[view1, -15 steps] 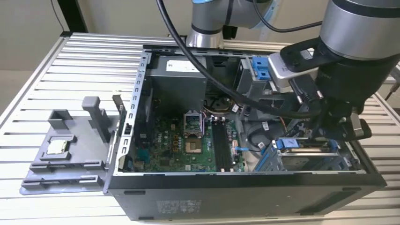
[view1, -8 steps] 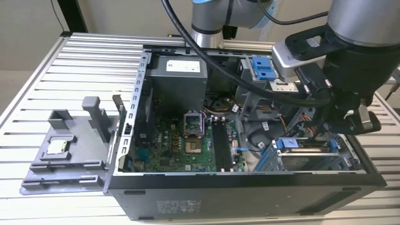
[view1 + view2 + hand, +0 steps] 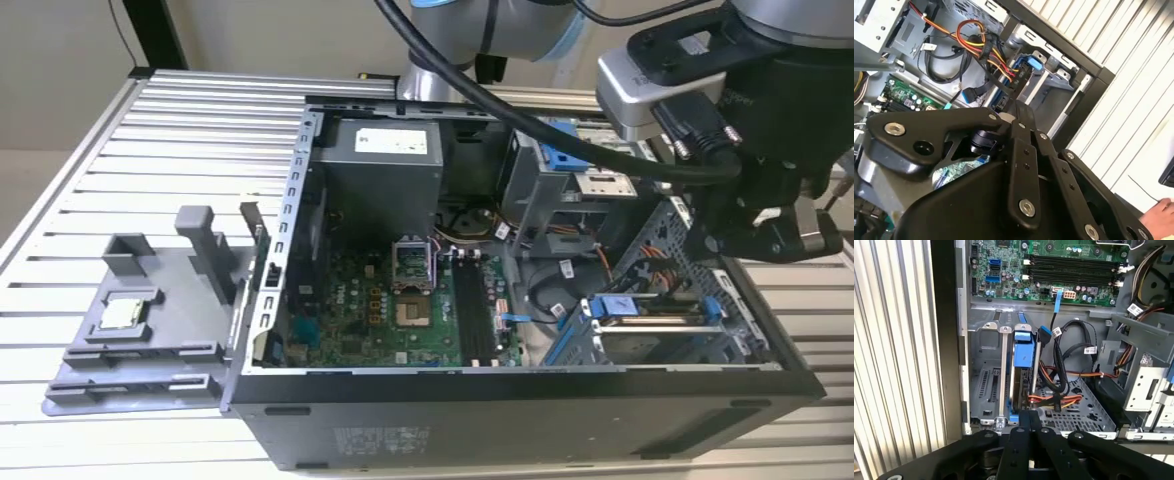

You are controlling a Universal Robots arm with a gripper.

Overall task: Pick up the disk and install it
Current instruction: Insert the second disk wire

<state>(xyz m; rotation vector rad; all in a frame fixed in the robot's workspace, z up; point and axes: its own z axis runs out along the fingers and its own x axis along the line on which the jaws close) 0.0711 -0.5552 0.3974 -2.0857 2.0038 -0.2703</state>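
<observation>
- The disk (image 3: 1023, 352) stands on edge in a slot of the drive cage (image 3: 986, 390), in the near corner of the open computer case (image 3: 534, 400) on the exterior view's right; its blue bracket shows between two silver rails
- The gripper (image 3: 1028, 426) hangs above that cage, near the end of the bracket, and in the first wrist view its fingers (image 3: 1019, 440) look closed together with nothing between them
- Judging by this, the disk is already in its slot, so the step in hand is seating it; I cannot tell whether the bracket has latched
- To do that well, press straight along the slot, square on the bracket's end, so the drive does not tilt and bind on the rails
- Push gently; I judge the plastic bracket will flex or crack under a skewed load
- The orange, red and black cables (image 3: 1054, 400) lie just beside the cage, on the side away from the case wall; keep the fingers clear of them
- A person's hand (image 3: 1159, 210) shows beyond the slatted counter (image 3: 160, 150), away from the case, so any move should stay slow
</observation>
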